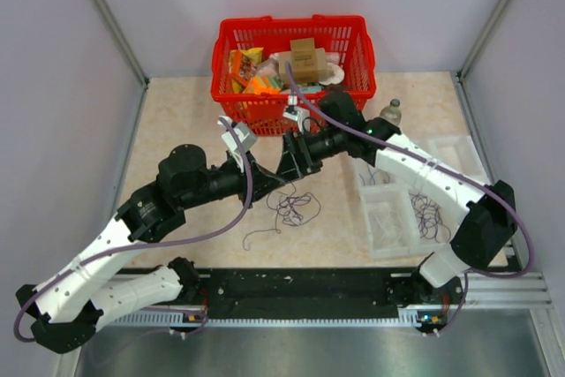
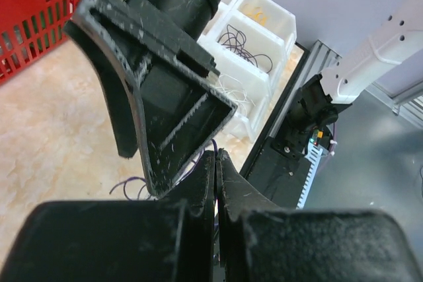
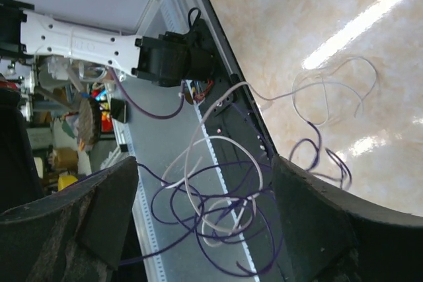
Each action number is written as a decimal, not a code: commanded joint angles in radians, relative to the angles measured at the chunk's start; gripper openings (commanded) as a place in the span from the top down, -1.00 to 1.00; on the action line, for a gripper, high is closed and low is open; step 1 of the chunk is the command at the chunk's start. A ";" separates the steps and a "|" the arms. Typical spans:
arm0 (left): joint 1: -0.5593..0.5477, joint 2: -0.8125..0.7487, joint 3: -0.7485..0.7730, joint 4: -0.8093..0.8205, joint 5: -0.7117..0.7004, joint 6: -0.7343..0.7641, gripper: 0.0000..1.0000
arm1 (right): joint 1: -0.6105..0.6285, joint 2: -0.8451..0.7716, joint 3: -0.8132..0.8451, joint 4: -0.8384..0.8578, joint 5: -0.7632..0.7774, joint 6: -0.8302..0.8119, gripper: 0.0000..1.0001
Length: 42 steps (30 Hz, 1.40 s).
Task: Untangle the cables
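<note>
Purple and white cables (image 3: 218, 209) are bunching in a knot midway along the table (image 1: 177, 121), nearer its near edge — the right gripper (image 3: 201, 163) is gaping wide around them, the left gripper (image 2: 216, 163) is pressing shut — so closing on several strands is risking a tighter knot.

"Is your left claw (image 2: 216, 163) pinching a strand?"

"Can't tell. A finger (image 2: 165, 110) of my right claw (image 3: 205, 209) covers most of the cables (image 2: 132, 188) there."

"And the right wrist view?"

"They run off its bottom edge; from above, the strands are too thin to separate."
</note>
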 commanded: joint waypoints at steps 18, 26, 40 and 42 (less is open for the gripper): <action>0.001 -0.175 0.085 -0.012 0.005 0.018 1.00 | 0.147 0.011 -0.117 0.161 0.676 0.042 1.00; 0.001 -0.206 0.504 -0.165 -0.173 0.142 1.00 | 0.133 0.143 -0.278 0.370 0.892 -0.001 1.00; 0.001 0.049 1.144 -0.184 -0.345 0.259 1.00 | 0.133 0.275 -0.369 0.533 1.022 0.021 1.00; 0.001 0.087 1.204 -0.178 -0.348 0.263 1.00 | 0.132 0.291 -0.373 0.534 1.040 0.019 1.00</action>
